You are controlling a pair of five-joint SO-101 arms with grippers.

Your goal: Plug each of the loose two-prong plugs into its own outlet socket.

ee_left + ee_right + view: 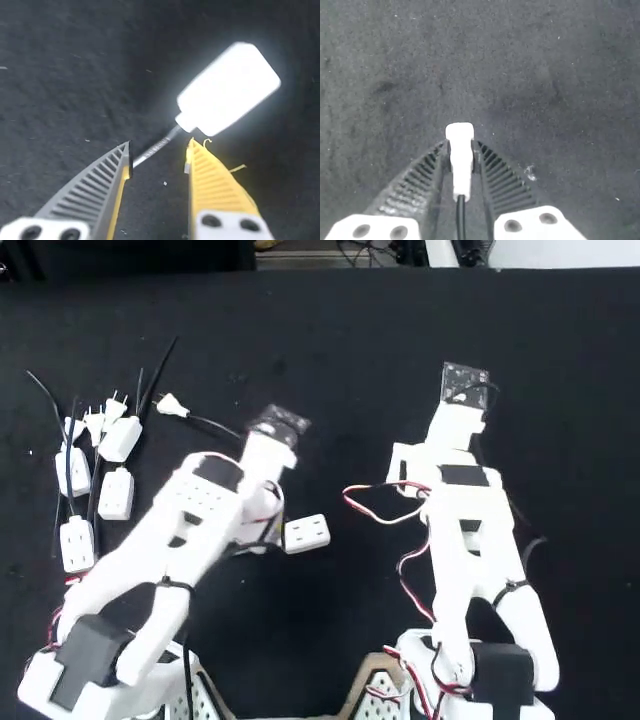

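As we look down from the high view, two white robot arms reach over a black cloth table [330, 330]. White rectangular outlet sockets [78, 540] cluster at its far left, with a loose white two-prong plug [170, 405] near them.

In the left wrist view, the left gripper [157, 149] stands open, its ribbed fingers on either side of another outlet socket's black cord [161, 143].

In the right wrist view, the right gripper [460, 147] is clamped on a second small white plug [459, 135] over the cloth.
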